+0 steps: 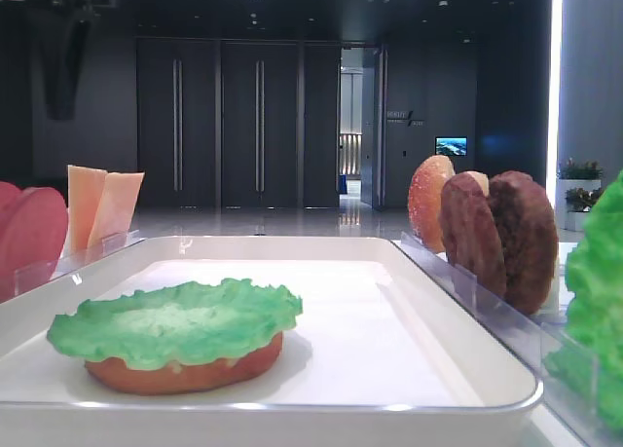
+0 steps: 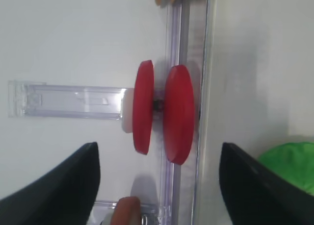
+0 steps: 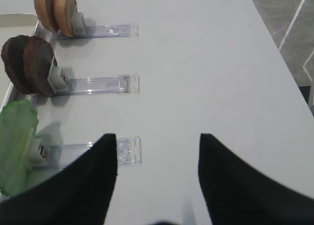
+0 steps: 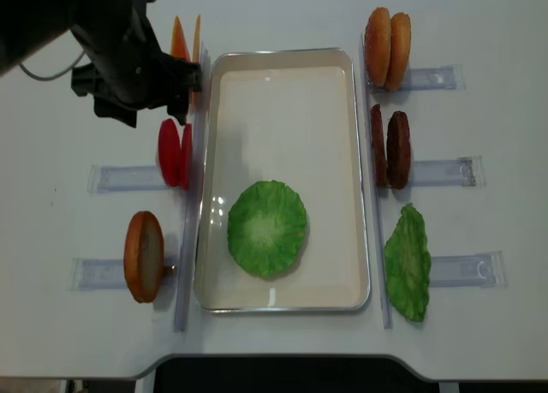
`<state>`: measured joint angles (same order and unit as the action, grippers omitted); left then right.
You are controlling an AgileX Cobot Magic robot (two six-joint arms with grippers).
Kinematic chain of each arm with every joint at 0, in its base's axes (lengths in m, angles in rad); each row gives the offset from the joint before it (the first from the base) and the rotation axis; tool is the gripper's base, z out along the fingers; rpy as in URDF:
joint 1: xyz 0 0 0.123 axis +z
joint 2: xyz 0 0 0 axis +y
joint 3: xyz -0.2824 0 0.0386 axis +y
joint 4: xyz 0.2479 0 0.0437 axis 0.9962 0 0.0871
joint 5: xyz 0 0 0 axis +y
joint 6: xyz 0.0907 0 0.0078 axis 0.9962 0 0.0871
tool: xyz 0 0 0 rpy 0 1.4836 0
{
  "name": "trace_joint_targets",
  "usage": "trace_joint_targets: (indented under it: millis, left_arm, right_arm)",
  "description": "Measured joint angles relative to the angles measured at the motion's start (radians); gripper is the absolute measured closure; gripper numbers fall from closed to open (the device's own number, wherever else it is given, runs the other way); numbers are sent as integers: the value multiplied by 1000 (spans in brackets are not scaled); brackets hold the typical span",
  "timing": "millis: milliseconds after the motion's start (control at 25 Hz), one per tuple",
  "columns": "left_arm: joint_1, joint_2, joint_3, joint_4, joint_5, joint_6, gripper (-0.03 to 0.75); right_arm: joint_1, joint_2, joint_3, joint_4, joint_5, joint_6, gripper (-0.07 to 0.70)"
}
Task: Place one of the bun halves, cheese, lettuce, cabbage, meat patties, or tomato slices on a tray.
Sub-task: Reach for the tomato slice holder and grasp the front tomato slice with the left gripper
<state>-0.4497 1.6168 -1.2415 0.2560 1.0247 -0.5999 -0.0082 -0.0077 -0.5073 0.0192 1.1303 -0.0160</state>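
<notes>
The white tray [image 4: 282, 76] holds a green lettuce [image 4: 267, 229] leaf lying on a bun half [image 1: 185, 372]. My left gripper [image 4: 145, 110] hovers open just beyond two upright tomato slices [image 4: 175, 153] on the left rack. In the left wrist view the tomato slices [image 2: 179, 112] stand ahead of the open left gripper [image 2: 158, 145], untouched. My right gripper [image 3: 157, 137] is open over bare table, right of the racks, holding nothing. Cheese [image 4: 184, 38] stands behind the left arm. Meat patties [image 4: 388, 149] stand on the right. No cabbage is in view.
Clear plastic racks [image 4: 437, 172] flank the tray. Two bun halves [image 4: 387, 38] stand at the back right and another bun [image 4: 143, 256] at the front left. A second lettuce leaf [image 4: 408, 263] leans at the front right. The table edge [image 4: 274, 372] runs along the front.
</notes>
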Motion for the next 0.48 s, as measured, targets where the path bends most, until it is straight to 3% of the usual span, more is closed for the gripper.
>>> trace_joint_targets:
  millis: [480]
  left_arm:
    - [-36,83,-3,-17,-67,-8,139]
  right_arm:
    - [0,0,0,0,0,0,269]
